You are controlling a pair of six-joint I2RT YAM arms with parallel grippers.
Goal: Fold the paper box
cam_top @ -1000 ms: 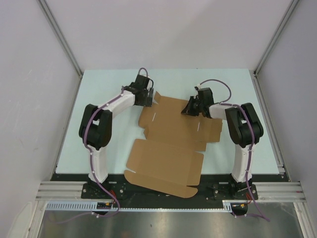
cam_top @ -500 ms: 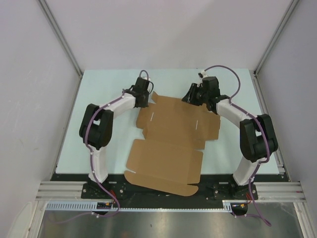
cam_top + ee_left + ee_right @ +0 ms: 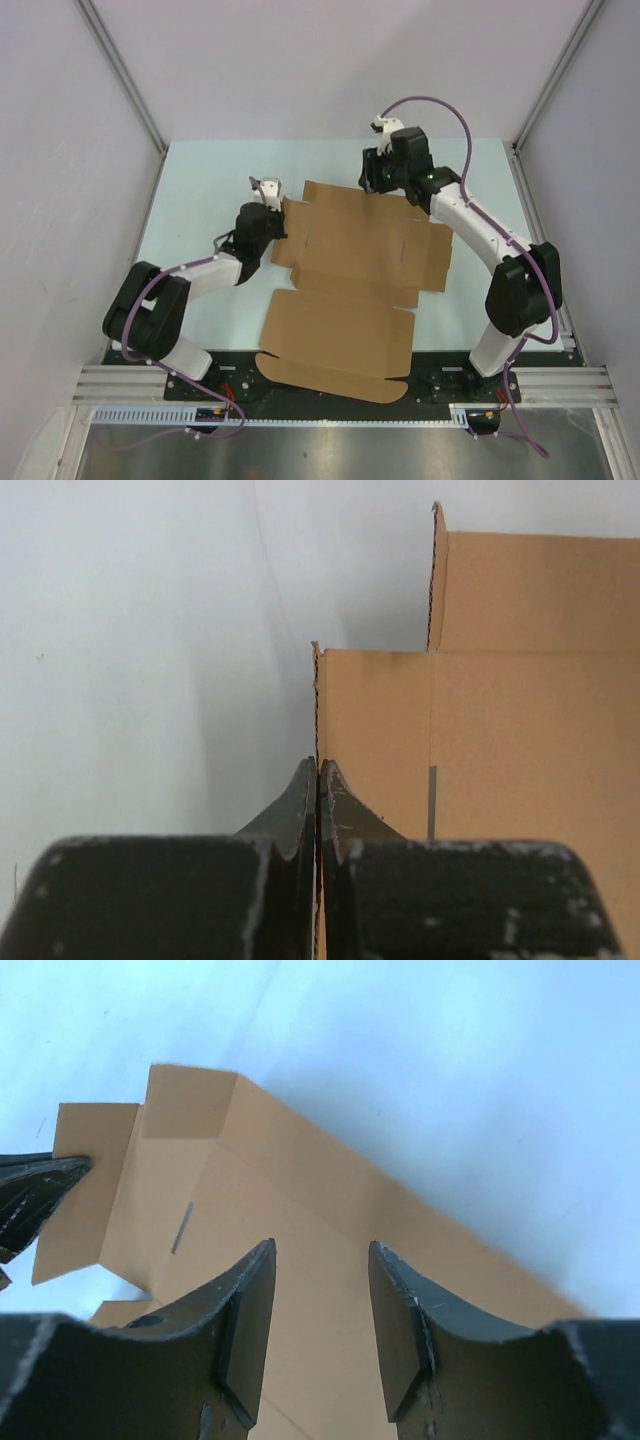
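The paper box (image 3: 350, 270) lies unfolded at the middle of the surface (image 3: 200, 180), running from the near edge, between the two arm bases, toward the far side. The left claw (image 3: 270, 222) sits at the edge of the box's left flap. The right claw (image 3: 372, 182) stands over the box's far edge, diagonally across the sheet from the left one.

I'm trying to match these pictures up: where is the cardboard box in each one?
Top view: box lies flat in the centre.
Left wrist: box fills the right half.
Right wrist: box runs across the middle, beyond the right hand.
Shared landmark: left hand pinching the box's left edge.
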